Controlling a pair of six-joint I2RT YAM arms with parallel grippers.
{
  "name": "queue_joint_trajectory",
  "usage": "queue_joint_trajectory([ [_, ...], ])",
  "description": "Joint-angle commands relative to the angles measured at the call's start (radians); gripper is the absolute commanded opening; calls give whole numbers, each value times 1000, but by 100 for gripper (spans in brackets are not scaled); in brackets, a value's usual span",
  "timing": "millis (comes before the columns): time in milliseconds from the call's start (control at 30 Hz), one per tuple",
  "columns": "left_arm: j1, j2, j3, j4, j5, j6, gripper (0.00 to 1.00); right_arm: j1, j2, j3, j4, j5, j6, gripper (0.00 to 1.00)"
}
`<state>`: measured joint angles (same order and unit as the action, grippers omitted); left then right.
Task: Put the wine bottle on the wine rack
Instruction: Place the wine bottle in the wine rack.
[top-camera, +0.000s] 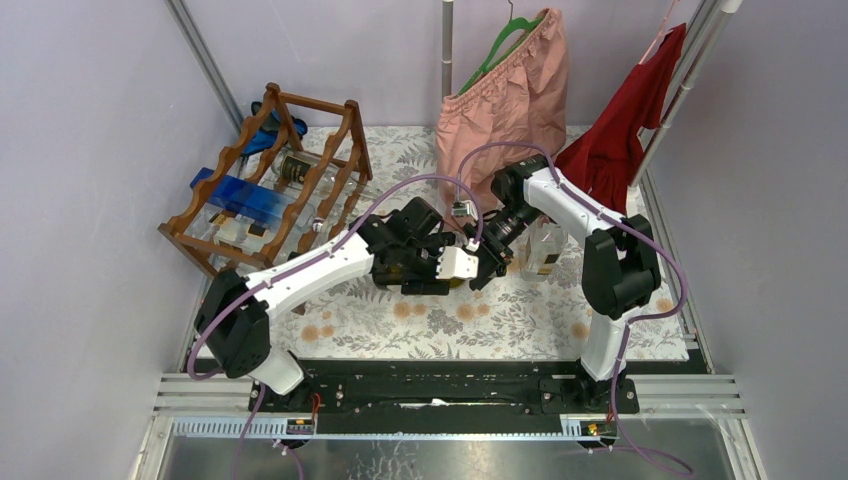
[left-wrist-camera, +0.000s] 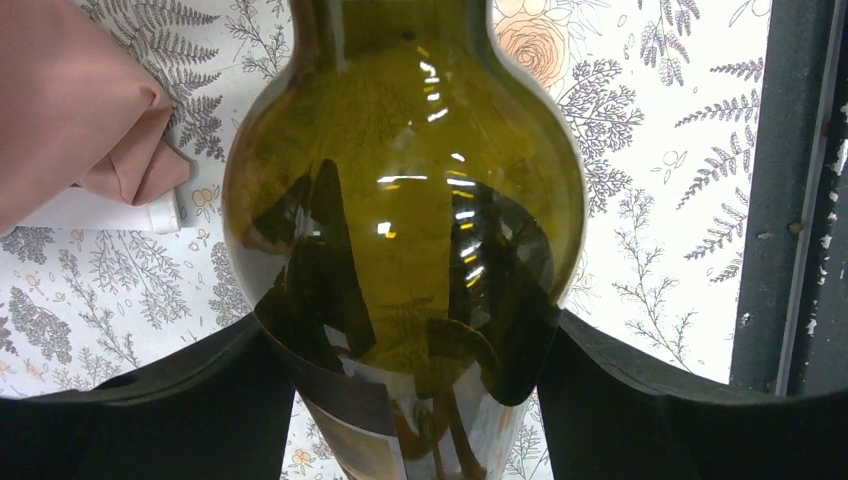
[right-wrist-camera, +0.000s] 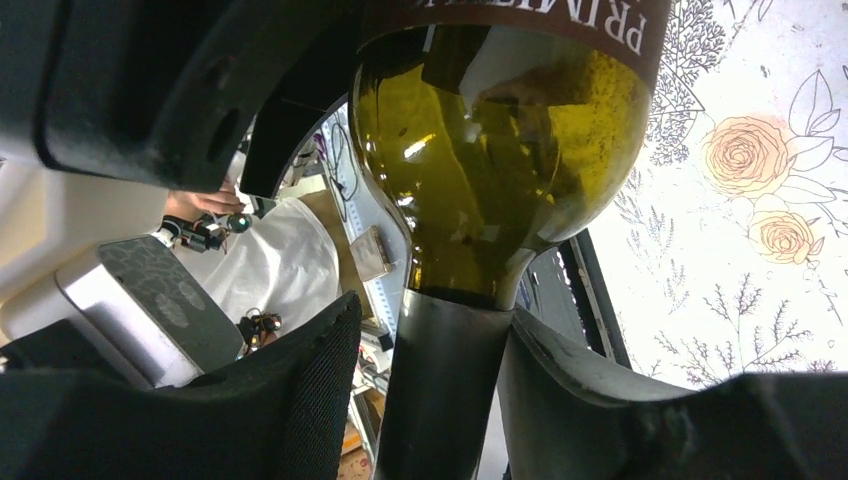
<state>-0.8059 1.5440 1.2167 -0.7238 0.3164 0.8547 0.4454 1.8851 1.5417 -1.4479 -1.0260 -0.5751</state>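
Left wrist camera looks straight down the length of a green wine bottle. The left gripper is clamped on the bottle's wide body, one black finger pressed against each side down by the label. The shoulder and neck rise toward the camera over a flowered tablecloth.

From the right wrist, the right gripper sits around the foil-covered neck. One finger lies against the foil, while a thin gap shows at the other, so the jaws stand a little apart and are not clamped on it.

From above, the two arms meet near the middle of the table with the bottle between them, neck toward the right arm. The wine rack stands well apart at the far left corner, a blue bottle lying in it. A pink garment and a red one hang behind.
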Motion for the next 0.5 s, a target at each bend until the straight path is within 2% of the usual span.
queue_joint_trajectory([
  [0, 4, 5, 56, 12, 18, -7, 0, 12, 3, 16, -22, 9, 7, 56],
  [100, 4, 5, 61, 9, 20, -15, 0, 12, 7, 18, -22, 15, 10, 54],
  [167, 4, 4, 61, 10, 20, -19, 0, 12, 9, 17, -21, 13, 11, 49],
  [367, 4, 1, 60, 9, 14, -41, 2, 12, 11, 10, -21, 5, 8, 11],
  [433, 6, 2, 64, 10, 0, -57, 6, 13, 4, 13, -25, -10, 4, 1],
  [467, 6, 4, 68, 9, -8, -68, 13, 12, -1, 14, -27, -24, 2, 0],
])
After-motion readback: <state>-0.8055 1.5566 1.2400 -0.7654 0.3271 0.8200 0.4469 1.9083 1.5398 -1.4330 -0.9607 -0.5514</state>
